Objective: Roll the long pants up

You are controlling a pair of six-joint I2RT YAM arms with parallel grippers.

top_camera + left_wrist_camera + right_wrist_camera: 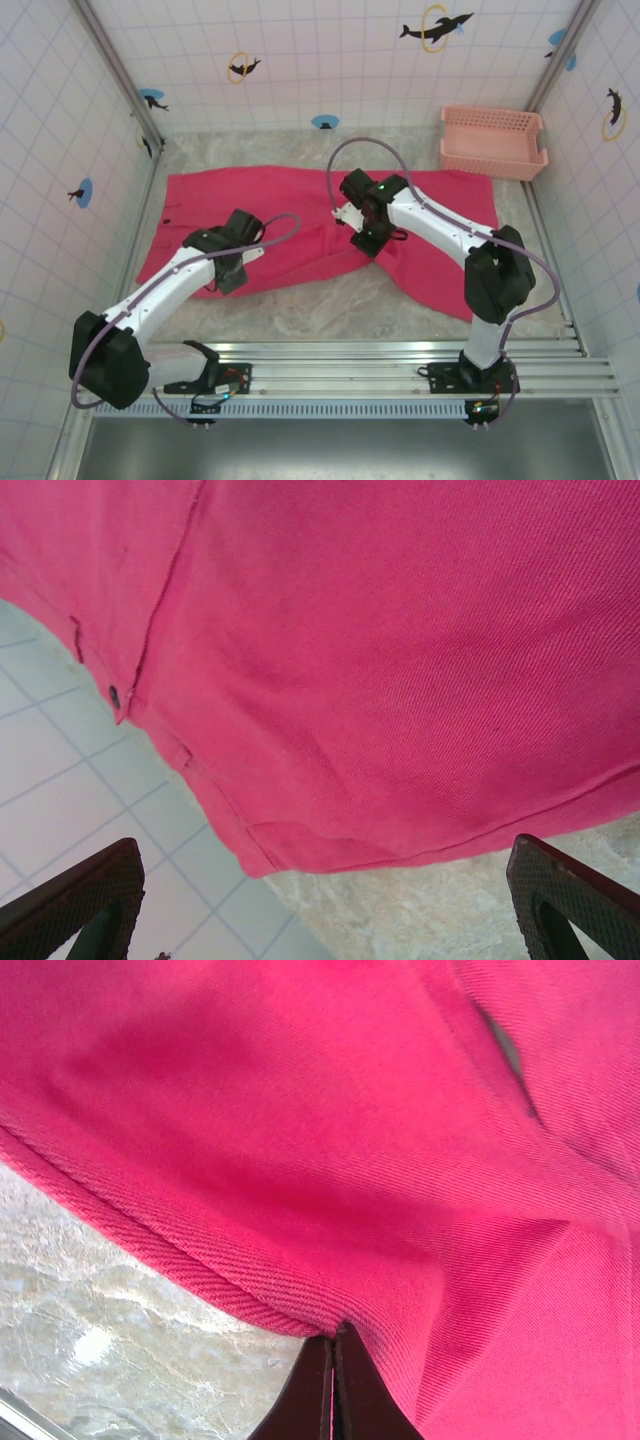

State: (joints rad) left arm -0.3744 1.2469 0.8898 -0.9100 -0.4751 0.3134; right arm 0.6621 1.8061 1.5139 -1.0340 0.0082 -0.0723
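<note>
Marbled tabletop [330, 310], frame center: magenta long pants [280, 200] lay spread, creased; your left gripper [320, 860] gaped, right gripper [333, 1350] pinched their hem.

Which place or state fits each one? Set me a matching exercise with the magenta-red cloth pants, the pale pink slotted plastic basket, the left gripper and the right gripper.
Things:
1. magenta-red cloth long pants
2. pale salmon-pink slotted plastic basket
3. left gripper
4. right gripper

Place or state:
A. shut, pinching an edge of the pants
B. in the far right corner of the table
C. open, at the pants' near edge
D. spread out across the middle of the table

Pairs: 1-D, 2-B, 3-C, 4-A
</note>
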